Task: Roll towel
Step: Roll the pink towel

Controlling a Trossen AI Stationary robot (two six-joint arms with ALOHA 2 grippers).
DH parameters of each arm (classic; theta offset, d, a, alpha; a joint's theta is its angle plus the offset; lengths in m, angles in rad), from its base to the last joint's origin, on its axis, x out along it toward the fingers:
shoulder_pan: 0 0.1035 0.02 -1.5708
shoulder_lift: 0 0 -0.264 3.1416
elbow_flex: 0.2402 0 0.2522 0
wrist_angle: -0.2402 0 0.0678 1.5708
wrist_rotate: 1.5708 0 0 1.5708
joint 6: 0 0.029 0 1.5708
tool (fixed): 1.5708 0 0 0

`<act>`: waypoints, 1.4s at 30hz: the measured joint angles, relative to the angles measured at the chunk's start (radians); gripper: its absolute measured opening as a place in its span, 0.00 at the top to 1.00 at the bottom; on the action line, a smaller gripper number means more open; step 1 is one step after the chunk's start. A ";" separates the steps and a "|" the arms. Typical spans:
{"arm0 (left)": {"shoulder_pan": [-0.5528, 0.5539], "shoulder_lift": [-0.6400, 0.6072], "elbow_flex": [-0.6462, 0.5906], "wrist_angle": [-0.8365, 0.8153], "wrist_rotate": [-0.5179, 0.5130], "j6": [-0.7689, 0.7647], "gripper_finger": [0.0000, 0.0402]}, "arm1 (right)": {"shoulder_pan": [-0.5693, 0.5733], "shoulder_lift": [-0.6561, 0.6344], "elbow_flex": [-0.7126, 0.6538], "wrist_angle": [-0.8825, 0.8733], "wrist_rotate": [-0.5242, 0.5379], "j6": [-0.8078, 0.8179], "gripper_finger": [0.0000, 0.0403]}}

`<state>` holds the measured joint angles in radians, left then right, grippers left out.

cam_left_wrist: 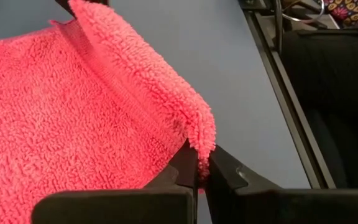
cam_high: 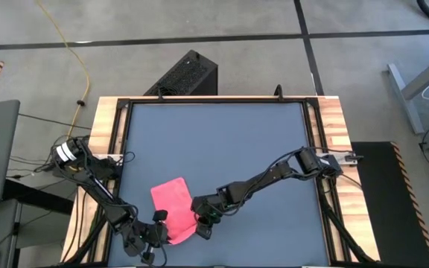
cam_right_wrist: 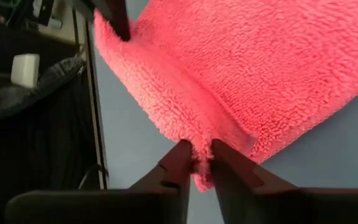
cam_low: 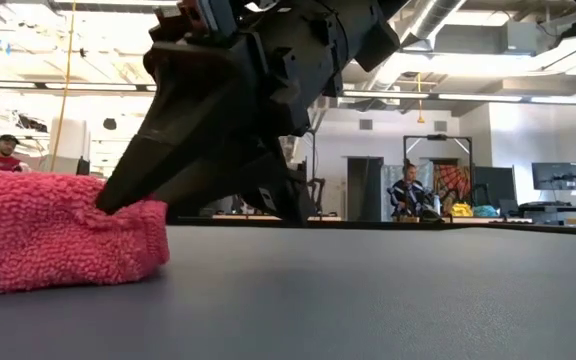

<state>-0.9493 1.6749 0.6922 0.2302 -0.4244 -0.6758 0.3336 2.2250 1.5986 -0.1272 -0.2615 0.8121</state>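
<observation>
Left hand [cam_left_wrist: 202, 171] pinched on the near corner of the towel [cam_high: 175, 208], fabric caught thin between the two dark fingers [cam_left_wrist: 182, 167], corner lifted and curling back over the flat part. Right hand [cam_right_wrist: 196, 163] likewise clamped on the towel's near hem at the other corner, a short lip of pile standing up between its fingers [cam_right_wrist: 177, 163]. From above, both hands low at the front of the worktop [cam_high: 222, 134], left hand [cam_high: 153, 227] at the cloth's near-left end, right hand [cam_high: 202, 217] at its near-right end, close together with the pink edge strung between them. Towel lying toward the front-left of the worktop, the rest of it spread flat and angled away from the hands; from table height, seen as a thick, fuzzy fold resting on the surface under a dark finger [cam_low: 143, 165]. By the look of it: light, limp, deep-piled terry, no stiffness to hold a shape, so likely to sag between two grips and to slump open once let go. Grippy rather than slippery, nothing fragile. Best taken at the hemmed edge near both corners, as here, keeping the edge taut and level so that the roll starts straight and tight instead of bunching in the middle.
</observation>
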 joint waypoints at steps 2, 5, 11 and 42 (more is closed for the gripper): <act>-0.003 0.000 0.000 -0.001 -0.002 0.000 1.00 | -0.006 0.000 0.000 -0.001 -0.035 -0.019 0.73; -0.009 0.000 0.000 -0.011 -0.003 -0.001 1.00 | -0.023 0.000 0.000 -0.003 -0.136 -0.028 0.67; -0.029 -0.001 0.000 -0.015 -0.003 -0.006 1.00 | -0.079 0.000 0.000 -0.002 -0.173 -0.092 0.63; -0.132 -0.142 -0.030 -0.254 -0.119 -0.164 1.00 | -0.259 0.146 0.046 0.245 0.245 -0.551 0.77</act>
<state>-1.0813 1.5330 0.6621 -0.0238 -0.5436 -0.8395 0.0751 2.3708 1.6446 0.1178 -0.0169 0.2609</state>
